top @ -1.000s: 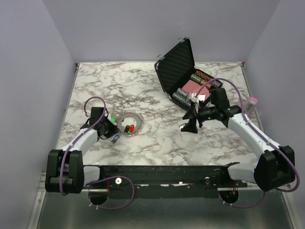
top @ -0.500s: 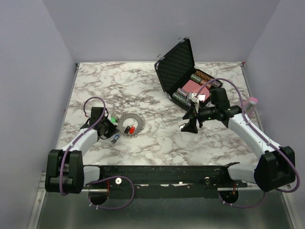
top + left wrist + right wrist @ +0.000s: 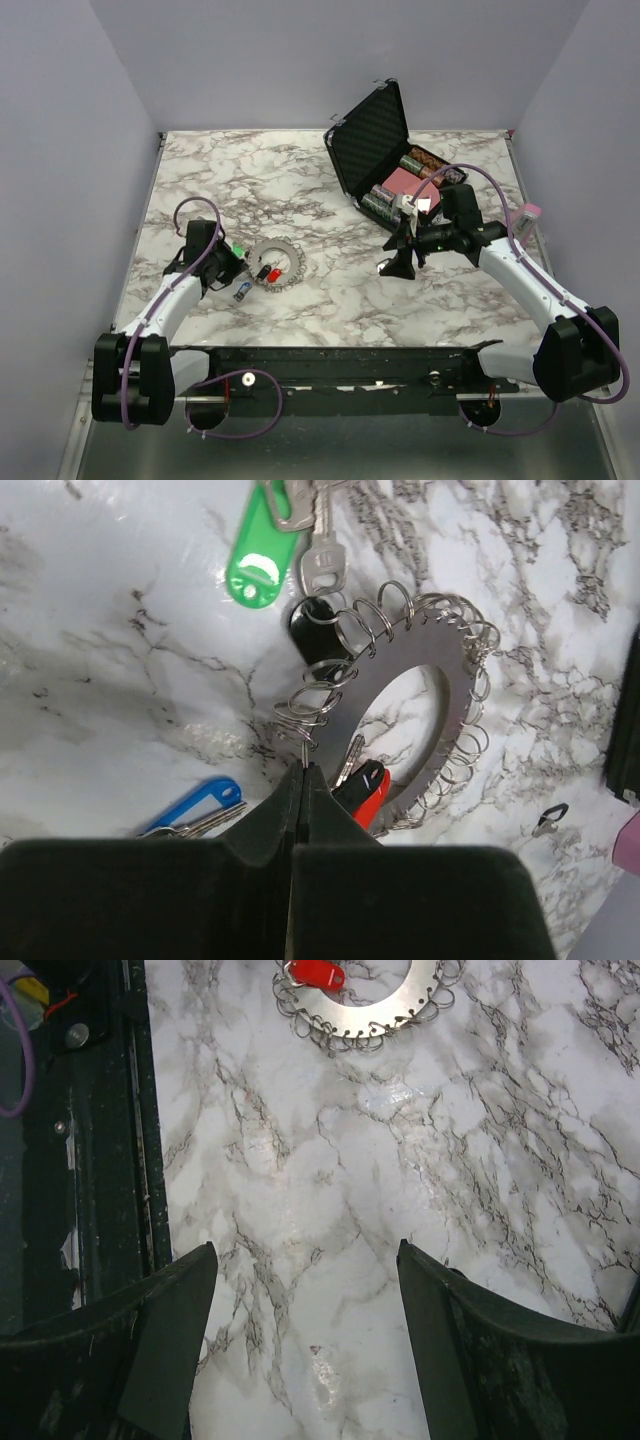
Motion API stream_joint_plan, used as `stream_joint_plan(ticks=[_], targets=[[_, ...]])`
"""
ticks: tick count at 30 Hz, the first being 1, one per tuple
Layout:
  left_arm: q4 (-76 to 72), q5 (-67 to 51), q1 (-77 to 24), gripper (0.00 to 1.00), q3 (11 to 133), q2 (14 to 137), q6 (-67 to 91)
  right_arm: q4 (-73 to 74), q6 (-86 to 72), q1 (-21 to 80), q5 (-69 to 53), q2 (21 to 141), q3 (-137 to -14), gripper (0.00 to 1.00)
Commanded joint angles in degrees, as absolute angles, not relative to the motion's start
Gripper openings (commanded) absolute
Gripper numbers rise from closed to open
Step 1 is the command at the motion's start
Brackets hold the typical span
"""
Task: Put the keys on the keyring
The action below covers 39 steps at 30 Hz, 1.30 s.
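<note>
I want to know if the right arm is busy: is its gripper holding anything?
No: the right gripper stands open above the table, with only marble showing in its gap.

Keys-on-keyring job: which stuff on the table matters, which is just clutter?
Job: keyring, red key, black key, silver key, left tool shut at the keyring's edge.
Clutter: open black case, pink box inside it.

Left hand (image 3: 303, 772) hides part of the red-headed key (image 3: 373, 800); right wrist view's top edge cuts the keyring (image 3: 365, 1020).
</note>
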<state>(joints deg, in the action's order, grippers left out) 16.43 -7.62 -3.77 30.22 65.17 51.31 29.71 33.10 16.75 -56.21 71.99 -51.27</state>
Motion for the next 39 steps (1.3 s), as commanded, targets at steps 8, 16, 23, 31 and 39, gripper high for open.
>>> stream_joint_plan(ticks=[8,16,23,31,39], targets=[[16.0,-16.7,-6.1,0.0,38.3,58.6,34.7,30.7,34.0,16.6,-56.8,70.9,-52.7,0.81],[22.9,-18.5,-13.0,0.0,48.9,56.9,12.8,31.0,34.3,16.5,-57.3,71.2,-52.6,0.81],[23.6,-18.6,-18.9,0.0,54.0,55.6,-2.5,31.4,34.9,16.5,-58.5,71.4,-52.6,0.81],[23.3,-21.2,-27.1,0.0,55.2,54.0,-14.1,36.1,44.2,16.6,-65.4,71.5,-52.3,0.81],[18.6,-27.3,-35.1,0.0,53.0,50.7,-18.8,60.7,79.1,16.5,-77.1,75.2,-62.5,0.82]])
